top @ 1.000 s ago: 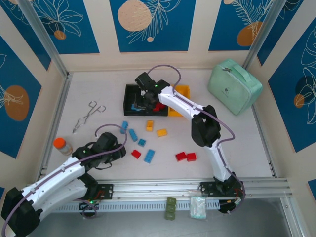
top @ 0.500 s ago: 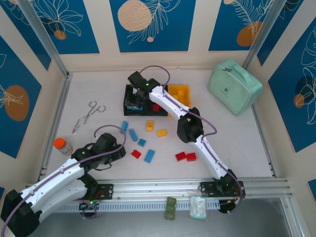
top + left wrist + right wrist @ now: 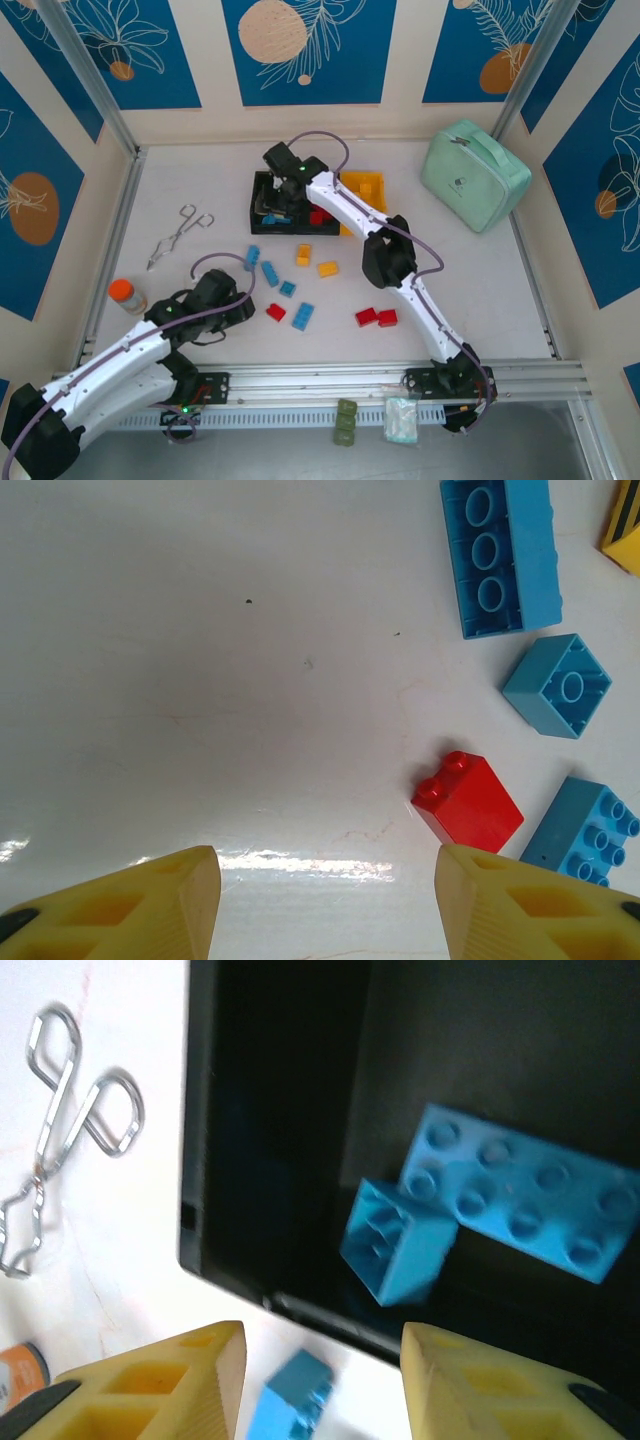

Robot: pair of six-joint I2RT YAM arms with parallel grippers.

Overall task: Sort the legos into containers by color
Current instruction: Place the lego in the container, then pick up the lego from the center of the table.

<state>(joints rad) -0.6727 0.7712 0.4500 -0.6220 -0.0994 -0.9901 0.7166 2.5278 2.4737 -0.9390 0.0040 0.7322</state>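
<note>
Fingers of our right hand (image 3: 320,1345) stand wide apart and empty over the left black bin (image 3: 205,1210), where two blue legos (image 3: 520,1205) lie. Our left hand (image 3: 330,875), likewise spread and empty, hovers over the tabletop (image 3: 200,680). The red brick (image 3: 468,800) sits just ahead, toward its right finger, nearer this arm.

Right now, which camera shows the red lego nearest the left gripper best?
The left wrist view: the red lego sits close up, two studs and its faces clear, just ahead of the open left gripper. The top external view shows the lego as a small red block beside that gripper.
</note>
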